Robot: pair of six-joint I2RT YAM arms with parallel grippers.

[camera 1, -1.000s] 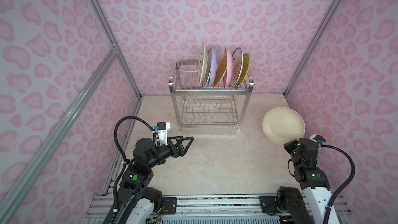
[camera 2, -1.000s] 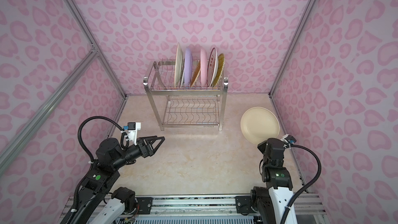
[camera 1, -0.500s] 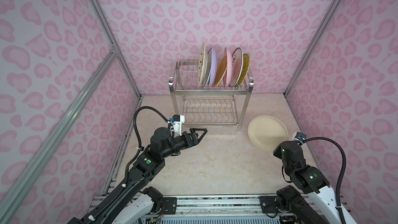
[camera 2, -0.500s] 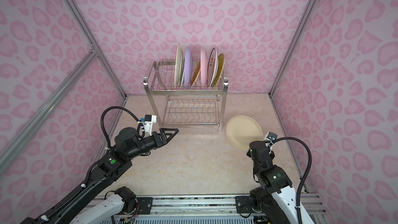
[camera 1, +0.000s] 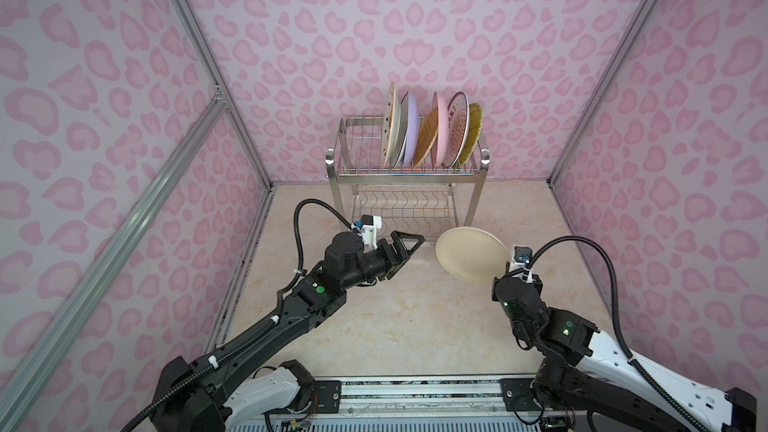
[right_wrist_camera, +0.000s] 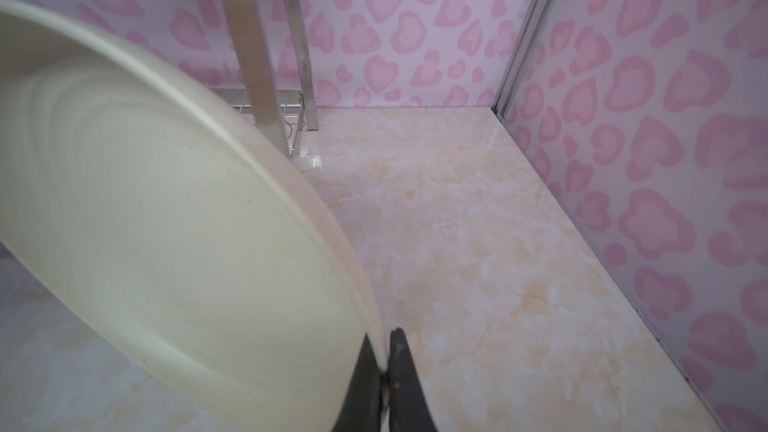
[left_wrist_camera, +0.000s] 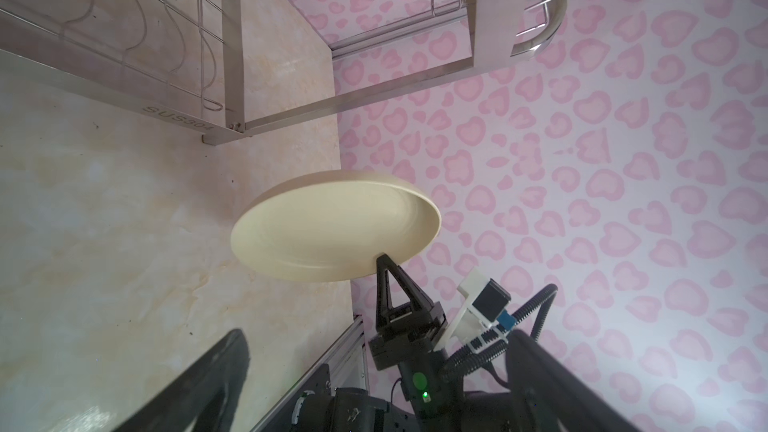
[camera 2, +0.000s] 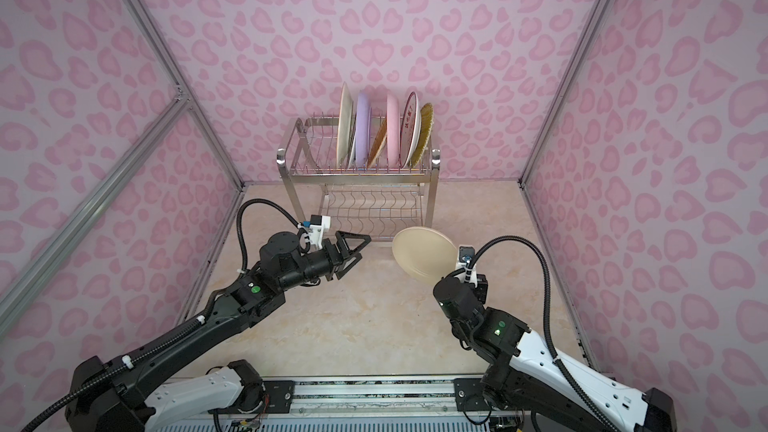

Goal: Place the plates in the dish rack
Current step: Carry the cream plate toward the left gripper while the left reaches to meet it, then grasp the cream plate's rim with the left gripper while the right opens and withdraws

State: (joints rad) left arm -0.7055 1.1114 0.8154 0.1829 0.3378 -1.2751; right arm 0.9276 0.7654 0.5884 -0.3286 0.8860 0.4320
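My right gripper [right_wrist_camera: 384, 336] is shut on the rim of a plain cream plate [camera 1: 471, 254], which hangs tilted above the floor in front of the dish rack's right leg. The same plate [camera 2: 424, 252] shows in both top views. The steel dish rack [camera 1: 407, 174] stands at the back wall. Its upper tier holds several plates on edge, among them a star-patterned one [camera 1: 391, 126], a lilac one [camera 1: 410, 126] and a pink one [camera 1: 439, 126]. My left gripper [camera 1: 413, 249] is open and holds nothing, just left of the cream plate, pointing at it.
A wavy-wire lower shelf [camera 1: 403, 209] sits under the loaded tier. Pink patterned walls with aluminium posts [camera 1: 582, 126] close in the marble floor [camera 1: 415, 326] on three sides. A metal rail [camera 1: 415, 392] runs along the front.
The right arm has swung the cream plate left, toward the middle. The left arm has reached forward and right toward it, still open.
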